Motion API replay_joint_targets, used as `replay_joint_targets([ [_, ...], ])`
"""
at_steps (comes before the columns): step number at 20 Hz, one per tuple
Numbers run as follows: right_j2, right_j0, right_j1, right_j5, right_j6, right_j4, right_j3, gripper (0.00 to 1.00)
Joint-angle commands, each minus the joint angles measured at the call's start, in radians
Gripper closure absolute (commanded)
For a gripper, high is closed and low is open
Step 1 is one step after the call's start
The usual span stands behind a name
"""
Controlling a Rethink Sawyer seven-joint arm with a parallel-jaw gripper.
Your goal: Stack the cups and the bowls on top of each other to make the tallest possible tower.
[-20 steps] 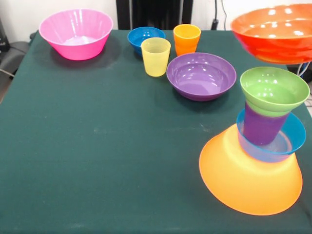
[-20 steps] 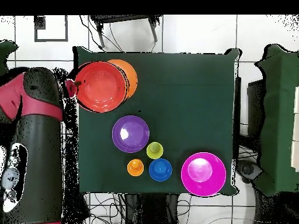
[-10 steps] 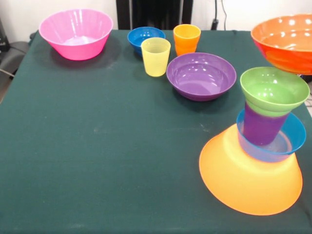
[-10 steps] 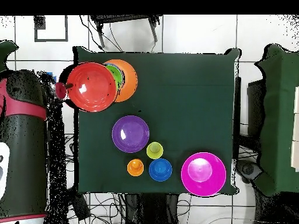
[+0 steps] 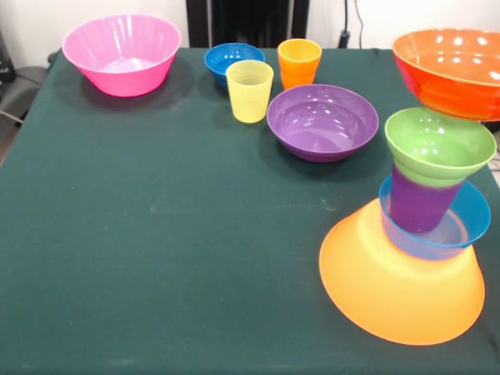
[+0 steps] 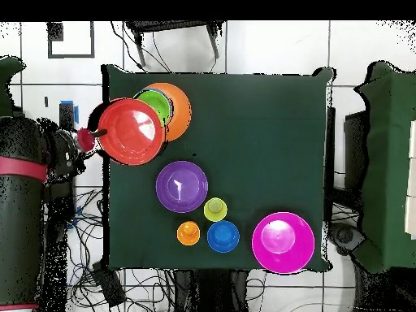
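Showing the orange-red bowl (image 5: 451, 72) held aloft beside, not above, the green bowl (image 5: 440, 144) topping the tower (image 5: 414, 234) (jaw state could not be told).

Front view: camera set on the robot's left side of the desk (image 5: 156, 234), low and close, angled down; the pink bowl (image 5: 122, 53) sits at the far side. Overhead view: camera high above, looking straight down, taking in the whole desk (image 6: 260, 146) and surrounding floor; the pink bowl (image 6: 283, 242) lies toward the bottom, away from the robot. The views are turned half round against each other. Both share the desk top, the pink bowl and the tower (image 5: 422, 234) (image 6: 166, 110)
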Motion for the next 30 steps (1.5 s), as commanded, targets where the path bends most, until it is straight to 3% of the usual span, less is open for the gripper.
replay_joint_targets([
  [1,-0.037,0.044,0.044,0.160,0.099,-0.061,-0.036,1.00],
  [7,-0.045,0.044,0.092,0.173,0.118,-0.019,-0.108,1.00],
  [17,0.000,-0.044,0.158,0.234,-0.010,0.016,-0.305,1.00],
  [30,0.014,-0.090,0.201,0.316,-0.122,0.026,-0.449,1.00],
])
